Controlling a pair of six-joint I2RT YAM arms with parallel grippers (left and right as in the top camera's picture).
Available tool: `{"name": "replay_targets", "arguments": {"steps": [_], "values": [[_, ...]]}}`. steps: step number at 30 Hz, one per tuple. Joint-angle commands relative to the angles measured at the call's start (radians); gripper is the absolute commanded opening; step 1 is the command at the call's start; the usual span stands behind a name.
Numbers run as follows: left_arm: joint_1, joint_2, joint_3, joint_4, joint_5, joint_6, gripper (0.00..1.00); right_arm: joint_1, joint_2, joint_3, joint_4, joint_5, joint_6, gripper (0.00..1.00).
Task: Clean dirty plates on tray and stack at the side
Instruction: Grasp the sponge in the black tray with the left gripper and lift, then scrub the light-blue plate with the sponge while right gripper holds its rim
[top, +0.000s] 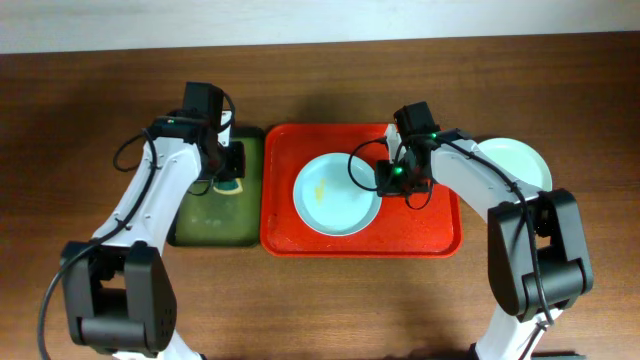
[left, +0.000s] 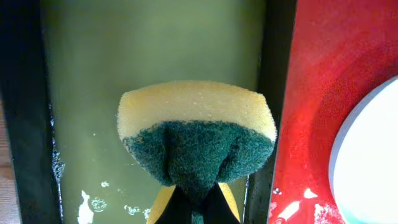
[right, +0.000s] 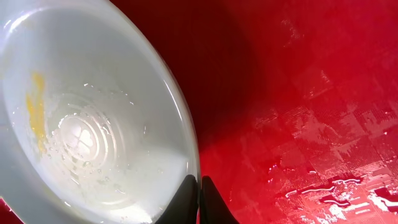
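the left arm (top: 160, 190) and right arm (top: 480, 182) share white rounded links between chunky black joints. thin black cables (top: 127, 152) loop loose behind each claw. the left claw (top: 228, 168) and right claw (top: 393, 178) are black, with a small green light (top: 397, 171) glowing just behind the right claw. seen close, its fingertips (right: 184, 204) are dark, slim, tapering.

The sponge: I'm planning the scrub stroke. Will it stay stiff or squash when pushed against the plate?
Probably squashy: the sponge bunches where the left gripper pinches it. Likely waterlogged and drippy, given the soapy green tray below. It may skid on the wet plate.
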Motion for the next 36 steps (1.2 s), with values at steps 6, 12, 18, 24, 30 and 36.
{"name": "replay_targets", "arguments": {"steps": [6,12,18,24,30,36], "values": [[0.002,0.018,0.108,-0.084,-0.061,0.011,0.0,0.055,0.008,-0.008,0.006,0.017,0.076,0.29],[-0.114,0.025,0.203,-0.163,0.061,-0.058,0.0,0.054,0.008,-0.008,0.008,0.016,0.184,0.04],[-0.313,0.145,0.203,-0.062,0.06,-0.135,0.0,0.061,0.008,-0.008,0.011,-0.005,0.195,0.04],[-0.323,0.24,0.203,-0.035,0.064,-0.135,0.0,0.079,0.008,-0.008,0.011,-0.005,0.084,0.04],[-0.323,0.241,0.203,-0.024,0.064,-0.135,0.0,0.119,0.008,-0.01,0.011,0.067,0.063,0.12],[-0.323,0.241,0.199,-0.018,0.053,-0.158,0.0,0.119,0.008,-0.01,0.011,0.067,0.063,0.04]]}}
